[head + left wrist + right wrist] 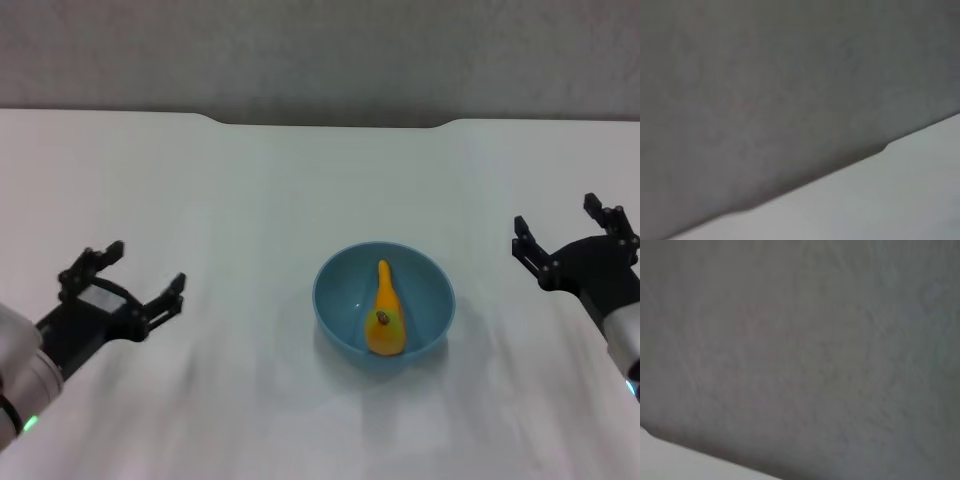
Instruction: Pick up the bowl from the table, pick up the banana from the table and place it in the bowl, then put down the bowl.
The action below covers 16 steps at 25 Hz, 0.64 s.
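Note:
The light-blue bowl [384, 300] stands on the white table [250, 200], just right of the middle in the head view. The orange-yellow banana [385, 310] lies inside it, its orange tip pointing up near the middle. My left gripper [140, 270] is open and empty, well to the left of the bowl. My right gripper [570, 235] is open and empty, well to the right of it. Neither touches the bowl. The wrist views show only the grey wall and a strip of the table [890, 200], no fingers.
The table's far edge has a shallow notch [330, 124] in front of a grey wall [320, 50]. Bare tabletop lies all around the bowl.

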Available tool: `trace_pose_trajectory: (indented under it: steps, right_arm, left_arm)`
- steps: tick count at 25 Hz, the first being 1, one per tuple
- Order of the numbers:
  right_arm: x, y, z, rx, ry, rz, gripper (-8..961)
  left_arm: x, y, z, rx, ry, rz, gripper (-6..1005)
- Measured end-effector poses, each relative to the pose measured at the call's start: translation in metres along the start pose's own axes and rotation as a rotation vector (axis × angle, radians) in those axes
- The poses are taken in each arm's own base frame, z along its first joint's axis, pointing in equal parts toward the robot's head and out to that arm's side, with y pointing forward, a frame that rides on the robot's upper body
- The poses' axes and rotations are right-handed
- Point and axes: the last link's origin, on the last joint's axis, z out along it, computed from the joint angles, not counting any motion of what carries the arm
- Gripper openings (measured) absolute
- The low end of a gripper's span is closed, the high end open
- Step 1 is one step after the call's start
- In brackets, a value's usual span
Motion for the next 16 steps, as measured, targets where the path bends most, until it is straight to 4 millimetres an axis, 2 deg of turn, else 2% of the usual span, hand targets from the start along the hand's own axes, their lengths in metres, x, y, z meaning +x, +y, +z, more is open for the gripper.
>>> trace_pose_trajectory:
  steps: [7,16]
  right_arm:
    - [-0.001,0.006,-0.002,-0.073,-0.050,-0.036,892]
    - [-0.006,0.026,-0.005,-0.159,-0.093,-0.052,891]
  left_arm:
    - [-0.004,0.005,0.006,-0.042,0.064,0.030,902]
    - [-0.002,0.004,0.015,-0.002,0.087,-0.116,902]
